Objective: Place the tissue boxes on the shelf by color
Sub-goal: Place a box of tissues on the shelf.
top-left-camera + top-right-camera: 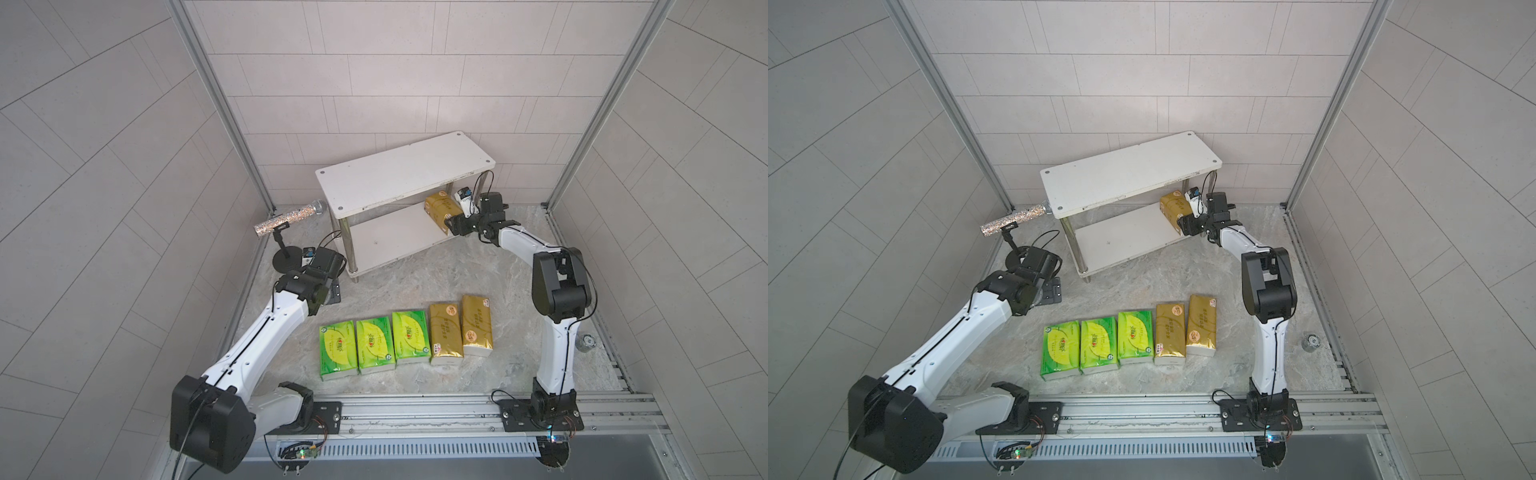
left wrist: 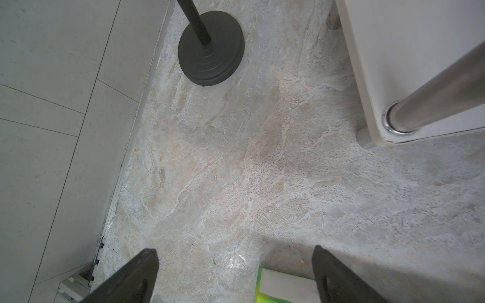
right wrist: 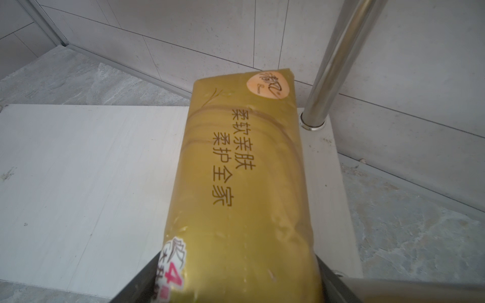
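Gold pack (image 3: 241,183) lies on the shelf (image 1: 399,174), lower tier, flanked by my right gripper (image 3: 236,272), clamping unclear; left gripper (image 2: 235,251) gapes wide.

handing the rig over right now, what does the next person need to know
Grippers: the left gripper is open and empty, above the floor by the microphone stand. The right gripper has its jaws around the near end of one gold pack lying on the shelf's lower board; gripping or not, cannot tell.
Floor: three green packs and two more gold packs, in a row.
Done: one gold on the lower board.
Left: the five on the floor, sorted by color.
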You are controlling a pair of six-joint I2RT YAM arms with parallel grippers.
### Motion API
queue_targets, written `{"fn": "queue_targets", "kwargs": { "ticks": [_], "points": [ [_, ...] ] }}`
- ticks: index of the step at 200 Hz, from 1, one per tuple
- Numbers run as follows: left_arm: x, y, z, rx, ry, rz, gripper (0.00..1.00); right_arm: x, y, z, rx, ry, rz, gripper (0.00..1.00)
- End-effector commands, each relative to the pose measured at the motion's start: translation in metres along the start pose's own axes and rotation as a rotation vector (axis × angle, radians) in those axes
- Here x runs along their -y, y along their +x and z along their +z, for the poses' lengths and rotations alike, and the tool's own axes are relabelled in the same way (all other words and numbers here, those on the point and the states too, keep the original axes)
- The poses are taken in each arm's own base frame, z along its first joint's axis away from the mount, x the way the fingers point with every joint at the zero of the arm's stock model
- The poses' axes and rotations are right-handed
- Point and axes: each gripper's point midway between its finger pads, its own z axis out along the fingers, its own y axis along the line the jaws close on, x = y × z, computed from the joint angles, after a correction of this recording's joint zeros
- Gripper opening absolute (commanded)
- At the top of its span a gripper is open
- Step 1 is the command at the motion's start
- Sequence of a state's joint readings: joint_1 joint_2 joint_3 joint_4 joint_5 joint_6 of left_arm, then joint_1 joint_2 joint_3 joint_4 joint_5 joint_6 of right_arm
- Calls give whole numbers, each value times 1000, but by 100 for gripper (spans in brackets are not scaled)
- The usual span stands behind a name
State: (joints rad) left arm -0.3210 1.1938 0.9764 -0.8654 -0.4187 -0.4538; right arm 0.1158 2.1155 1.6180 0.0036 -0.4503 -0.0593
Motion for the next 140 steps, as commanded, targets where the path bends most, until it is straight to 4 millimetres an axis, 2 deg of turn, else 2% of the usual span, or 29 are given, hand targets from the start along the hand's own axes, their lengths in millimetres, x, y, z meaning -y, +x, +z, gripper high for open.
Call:
{"fn": "queue_targets", "kwargs": {
  "ticks": [1,61,140],
  "points": [
    [0,-8,-3,7,0,-25,100,7,1,6,-5,1,-2,80],
    [-3,-6,-3,9,-10,-35,100,9,0,6,1,-35,8,81],
    [-3,-2,-1,0,-13,-39,100,9,0,1,9,-24,32,88]
  ]
}}
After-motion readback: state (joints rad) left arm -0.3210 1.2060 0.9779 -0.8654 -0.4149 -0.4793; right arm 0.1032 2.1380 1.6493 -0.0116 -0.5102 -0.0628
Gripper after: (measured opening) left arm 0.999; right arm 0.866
